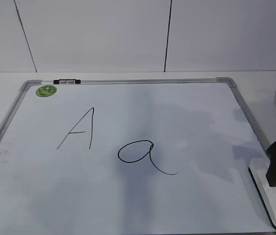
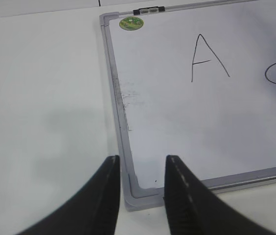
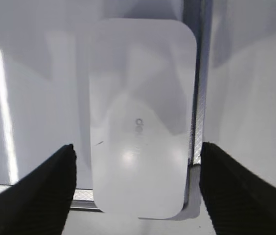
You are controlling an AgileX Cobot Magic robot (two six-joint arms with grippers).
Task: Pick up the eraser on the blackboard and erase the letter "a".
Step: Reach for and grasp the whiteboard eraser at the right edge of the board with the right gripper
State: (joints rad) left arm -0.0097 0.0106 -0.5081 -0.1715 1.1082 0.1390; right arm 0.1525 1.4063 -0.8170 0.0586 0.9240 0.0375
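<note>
The eraser [image 3: 140,117] lies flat at the blackboard's [image 1: 187,137] near right corner, its white back up and small grey lettering near its middle. In the right wrist view its long axis runs straight away from the camera, parallel to the board's right frame rail, which it lies against or slightly overlaps; its near end reaches past the bottom rail.

The right pincer [image 3: 138,188] hangs over the eraser with its two dark fingers [image 3: 40,191] spread wide, one on each side of the near end and clear of it. The left pincer [image 2: 140,196] sits over the board's near left corner, its jaws partly apart with nothing between them but the frame corner below.

There is one eraser, one board, one green sticker [image 1: 46,90] and one marker [image 1: 66,82] on the top rail. Two characters are drawn: the capital "A" [image 1: 79,131] on the left and the letter "a" [image 1: 143,154] near the middle, its tail curling right. Bare white board lies between the "a" and the eraser, and the pale counter [image 2: 40,98] stretches left of the frame.
</note>
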